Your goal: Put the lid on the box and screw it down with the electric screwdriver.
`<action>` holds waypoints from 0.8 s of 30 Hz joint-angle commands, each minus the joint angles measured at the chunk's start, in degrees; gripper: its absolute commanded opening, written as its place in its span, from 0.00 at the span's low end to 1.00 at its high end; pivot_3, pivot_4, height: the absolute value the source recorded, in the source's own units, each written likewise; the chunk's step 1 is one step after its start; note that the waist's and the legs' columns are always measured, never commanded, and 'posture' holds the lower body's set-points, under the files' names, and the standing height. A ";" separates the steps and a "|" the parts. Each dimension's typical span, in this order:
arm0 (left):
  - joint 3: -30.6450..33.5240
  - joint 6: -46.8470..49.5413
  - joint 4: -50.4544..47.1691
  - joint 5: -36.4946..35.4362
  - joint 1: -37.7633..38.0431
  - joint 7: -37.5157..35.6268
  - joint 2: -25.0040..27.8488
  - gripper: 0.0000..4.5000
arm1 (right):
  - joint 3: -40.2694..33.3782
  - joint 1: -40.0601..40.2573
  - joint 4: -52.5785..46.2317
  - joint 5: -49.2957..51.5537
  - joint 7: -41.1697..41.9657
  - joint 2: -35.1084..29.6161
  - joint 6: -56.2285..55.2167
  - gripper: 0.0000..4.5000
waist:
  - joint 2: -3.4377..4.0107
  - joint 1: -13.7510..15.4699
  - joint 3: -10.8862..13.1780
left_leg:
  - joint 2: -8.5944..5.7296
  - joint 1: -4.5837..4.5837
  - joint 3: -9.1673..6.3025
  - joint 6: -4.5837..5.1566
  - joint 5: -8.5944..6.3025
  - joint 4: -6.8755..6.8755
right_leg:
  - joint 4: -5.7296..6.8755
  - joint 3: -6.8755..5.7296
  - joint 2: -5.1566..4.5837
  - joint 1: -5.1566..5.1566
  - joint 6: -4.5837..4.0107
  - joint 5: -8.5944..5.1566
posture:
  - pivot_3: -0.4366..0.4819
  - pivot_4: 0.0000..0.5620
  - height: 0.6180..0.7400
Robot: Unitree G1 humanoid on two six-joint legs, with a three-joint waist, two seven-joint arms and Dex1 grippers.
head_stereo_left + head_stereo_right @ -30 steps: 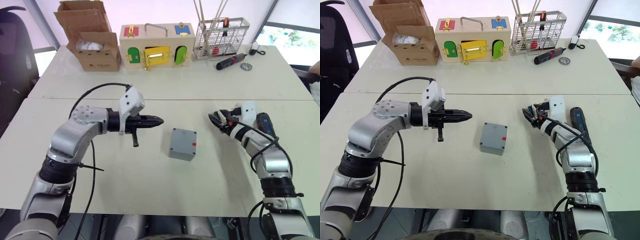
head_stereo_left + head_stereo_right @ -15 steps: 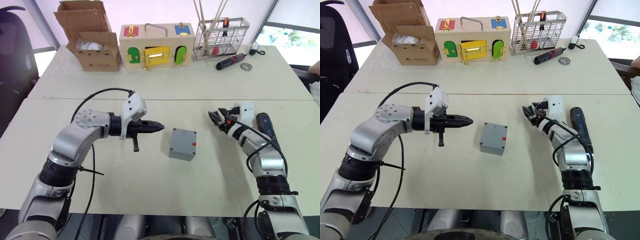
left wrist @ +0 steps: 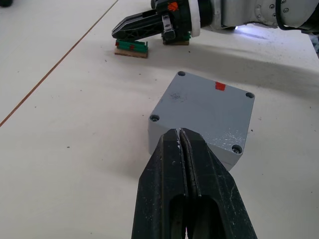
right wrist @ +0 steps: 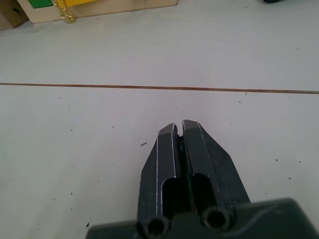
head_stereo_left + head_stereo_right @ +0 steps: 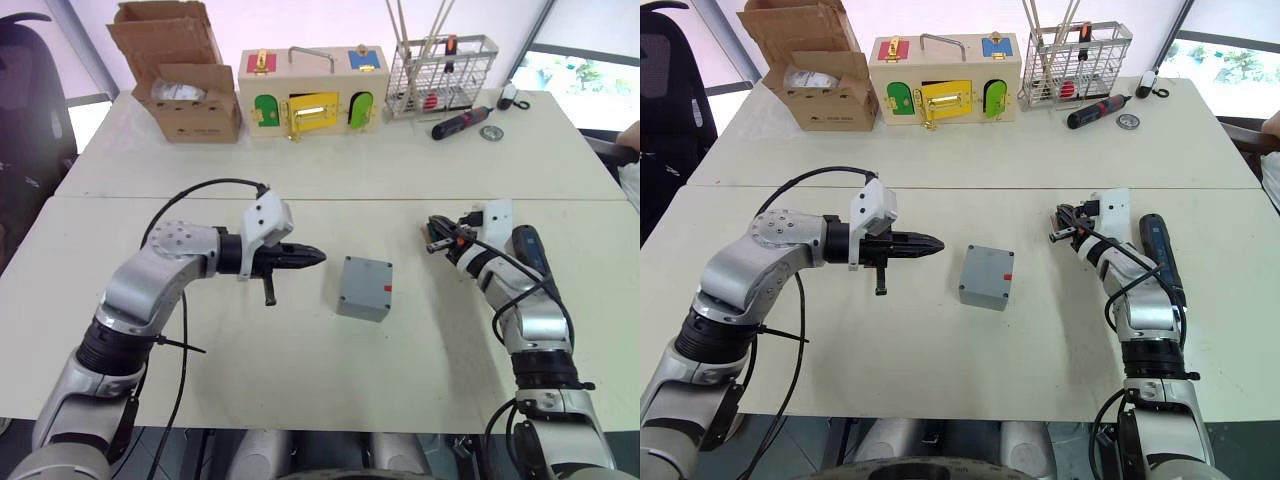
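The small grey square plastic box point(image 5: 365, 288) sits on the pale counter point(image 5: 300, 370) between the two arms, its flat grey lid point(image 3: 207, 107) already on top, screw holes showing at the corners and a small red mark near one edge; the thick dark blue-black cylindrical electric screwdriver point(image 5: 1161, 254) lies flat on the counter at the far right, just beside the right forearm, its long axis running away from the robot; so the driver lies outward of the right tool point(image 5: 436, 235), on the side away from the box, and the right arm is plainly the nearer one. The right tool's fingers are pressed together, with a sliver of green seen between them, but they hold nothing; the left tool point(image 5: 312, 257) is closed and empty, pointing at the box from its left, near but not touching. Judged from this, picking up the driver means the right tool turning back outward.
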 commanded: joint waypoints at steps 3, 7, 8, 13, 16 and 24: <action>1.05 -1.36 0.79 -0.84 -1.97 -0.83 -0.19 0.00 | -3.19 -2.69 -10.78 3.37 1.93 -3.57 4.32 0.02 | 0.01 0.01 0.01 | 0.00 0.00 0.00 0.00 0.00 0.00 | 0.00 0.00 0.00 0.00 0.00 0.00 | 0.48 0.27 0.98; 0.81 -2.27 2.02 -0.61 -2.49 -1.75 -0.29 0.00 | -4.36 -4.13 -16.86 6.69 3.07 -5.78 10.02 0.02 | 0.01 -0.04 0.00 | 0.01 0.00 0.00 0.00 0.00 -0.01 | 0.00 -0.01 0.00 -0.01 0.00 0.00 | 0.48 0.27 0.98; 0.79 -2.52 2.39 -0.48 -2.65 -1.99 -0.24 0.00 | -4.56 -4.07 -19.26 7.71 3.52 -6.69 12.02 0.02 | 0.01 0.04 0.01 | 0.01 0.00 0.00 0.00 0.00 -0.01 | 0.00 -0.01 0.00 -0.01 0.00 0.00 | 0.48 0.27 0.98; 0.89 -2.98 1.72 -0.98 -1.97 -5.21 2.33 0.00 | -5.43 2.35 -36.08 18.11 8.67 -11.58 24.35 0.02 | 0.01 0.49 0.01 | 0.00 0.00 -0.01 0.01 -0.01 -0.05 | -0.02 0.00 -0.02 0.00 0.00 0.00 | 0.48 0.27 0.98; 0.76 -3.90 1.19 -0.79 -1.07 -6.88 3.87 0.00 | -5.69 7.59 -43.40 23.77 9.14 -11.84 28.76 0.02 | 0.00 0.49 0.00 | 0.01 0.00 -0.06 0.01 -0.01 -0.15 | -0.06 -0.01 -0.02 -0.01 0.00 0.00 | 0.48 0.27 0.98; 0.53 -2.63 -1.34 -1.66 0.20 -8.82 5.11 0.00 | -3.57 13.38 -47.97 26.63 7.00 -10.34 30.73 0.02 | 0.00 0.61 0.01 | 0.00 0.00 -0.05 0.01 0.00 -0.04 | -0.06 0.01 -0.03 0.05 0.00 0.00 | 0.48 0.27 0.98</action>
